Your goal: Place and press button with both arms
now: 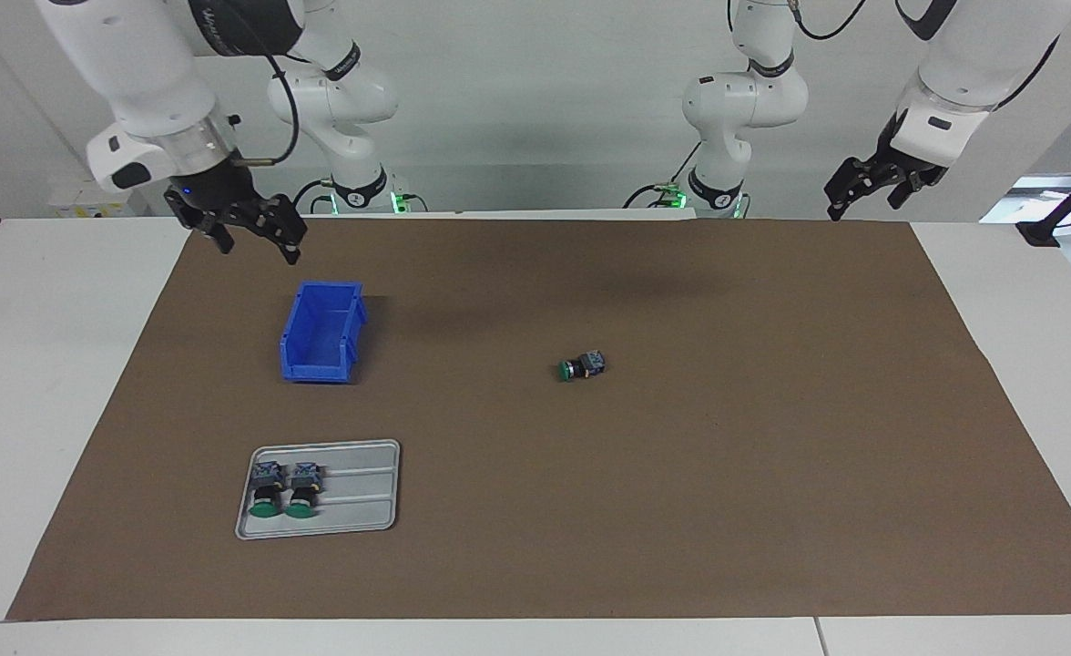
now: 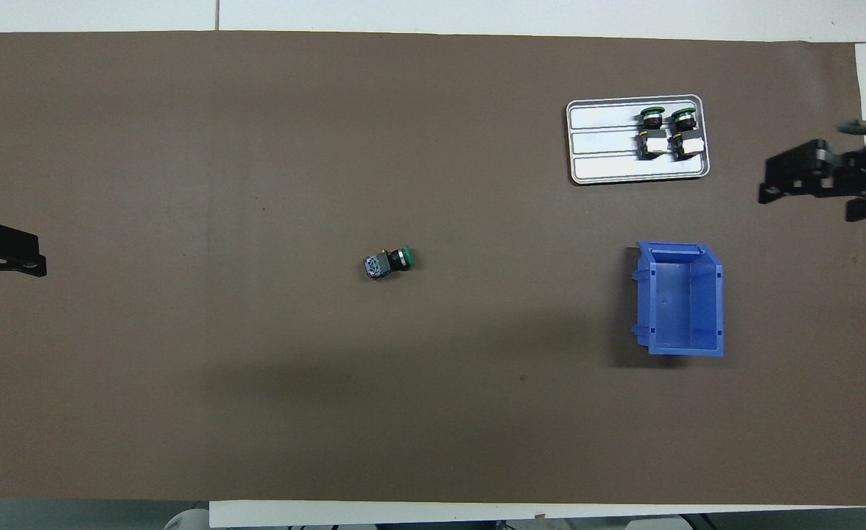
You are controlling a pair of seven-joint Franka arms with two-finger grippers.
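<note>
a lone button [image 1: 581, 366] lies on its side near the middle of the brown mat [image 1: 681, 510] covering the tabletop [image 1: 44, 364], touched by nothing. two more buttons [image 1: 284, 489] sit side by side in a grey tray [image 1: 362, 492], farther from the robots than the empty blue bin [image 1: 321, 333]. the right tool [image 1: 251, 239] hangs with fingers wide just beside the bin; the left tool [image 1: 877, 193] waits, also wide, over the mat's edge

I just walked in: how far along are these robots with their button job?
Two buttons already lie on the grey tray. Nothing is in hand: the left gripper and right gripper hang open, empty. One loose button lies on the brown mat, well away from the empty blue bin, not yet picked up.
</note>
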